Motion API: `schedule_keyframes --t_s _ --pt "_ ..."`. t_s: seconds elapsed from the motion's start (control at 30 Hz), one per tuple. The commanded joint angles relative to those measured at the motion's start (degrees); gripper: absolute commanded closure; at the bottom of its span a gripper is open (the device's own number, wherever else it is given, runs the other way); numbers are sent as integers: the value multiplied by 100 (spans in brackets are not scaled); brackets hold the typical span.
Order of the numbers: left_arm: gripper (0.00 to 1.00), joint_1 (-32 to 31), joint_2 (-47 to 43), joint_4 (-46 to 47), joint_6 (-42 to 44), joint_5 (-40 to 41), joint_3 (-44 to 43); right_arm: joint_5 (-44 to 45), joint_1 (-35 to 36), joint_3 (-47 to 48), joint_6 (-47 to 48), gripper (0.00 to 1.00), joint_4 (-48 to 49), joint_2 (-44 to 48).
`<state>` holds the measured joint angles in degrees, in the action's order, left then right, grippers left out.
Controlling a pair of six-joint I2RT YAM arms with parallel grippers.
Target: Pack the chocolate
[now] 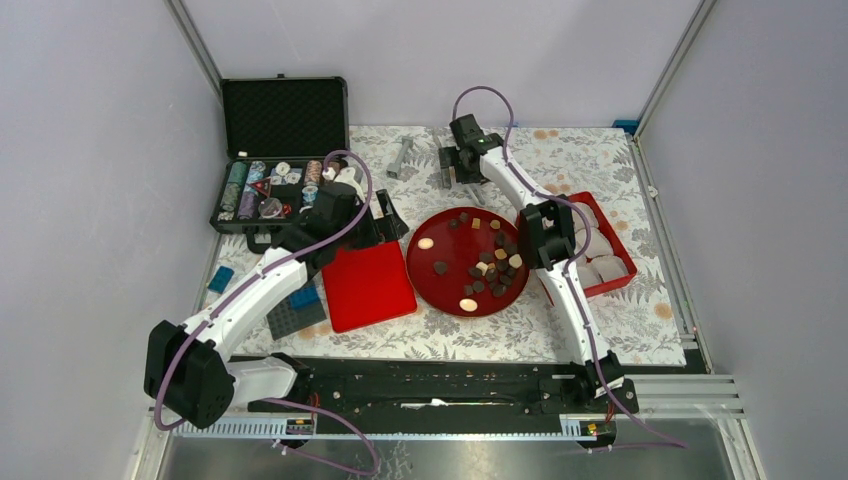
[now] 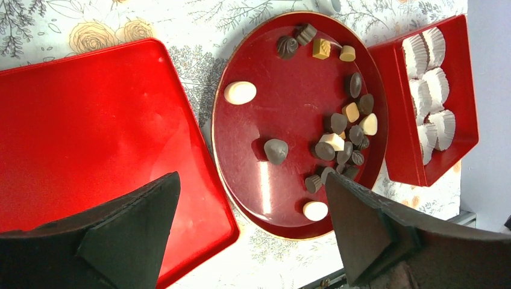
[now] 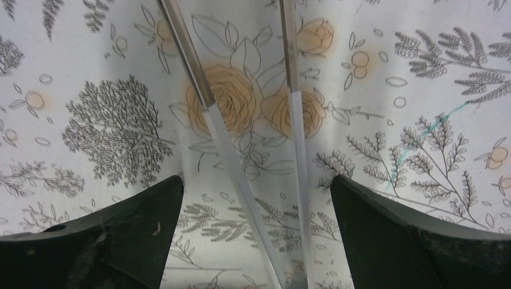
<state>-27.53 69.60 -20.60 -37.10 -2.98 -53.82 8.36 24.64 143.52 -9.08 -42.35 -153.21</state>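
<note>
While both tools are spread with nothing pinched, the chocolate (image 2: 337,123) sits entirely on the round red plate (image 2: 283,90), mid-surface.

- Most pieces bunch on the plate's right half, dark mixed with cream and tan.
- A few sit at the plate's far edge. One cream oval is at its left and one at its near rim. One dark piece sits alone mid-plate.
- Red box (image 2: 399,120) is just right of the plate, with white paper cups (image 2: 431,78) inside.
- Flat red lid (image 2: 90,132) is just left of the plate.
- Left tool (image 2: 252,177) hangs near the lid/plate boundary, both fingers by the lid's far edge, off the plate's far-left side.
- Right tool (image 3: 256,179) is at the far side of the floral-cloth surface (image 1: 650,300), beyond the plate. Metal tongs (image 3: 226,144) lie on the cloth and run between its fingers. Can't tell if the fingers touch them.
- Open poker chip case (image 1: 285,120) is far left. Blue and dark grey toy bricks (image 1: 297,312) are near left, beside the left arm.
</note>
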Motion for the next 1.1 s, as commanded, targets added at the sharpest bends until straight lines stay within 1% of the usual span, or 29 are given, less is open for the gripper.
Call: schedule_keyframes --t_s 0.0,0.13,0.3,0.4,0.5,0.63,0.8,0.93,0.97,1.07 --pt "1 11 -163 206 -51 -236 32 273 54 300 -79 0 259 -164" --pt "1 11 -165 206 -90 -266 50 204 47 328 -143 1 355 -308" --pt "1 11 -195 198 -92 -149 122 497 53 317 -73 21 339 -417" --pt "1 11 -144 197 -117 -165 126 578 63 325 58 28 326 -451" --pt "1 11 -87 256 -136 -170 149 880 120 395 296 34 299 -447" --pt "1 11 76 298 -142 -231 155 908 133 388 492 42 342 -335" --pt "1 11 92 295 -166 -339 182 798 131 357 714 58 447 -261" --pt "1 11 37 312 -175 -293 222 764 128 355 795 73 455 -202" --pt "1 11 28 312 -170 -278 221 790 130 344 815 76 458 -159" --pt "1 11 36 311 -172 -275 232 948 128 314 881 78 468 30"
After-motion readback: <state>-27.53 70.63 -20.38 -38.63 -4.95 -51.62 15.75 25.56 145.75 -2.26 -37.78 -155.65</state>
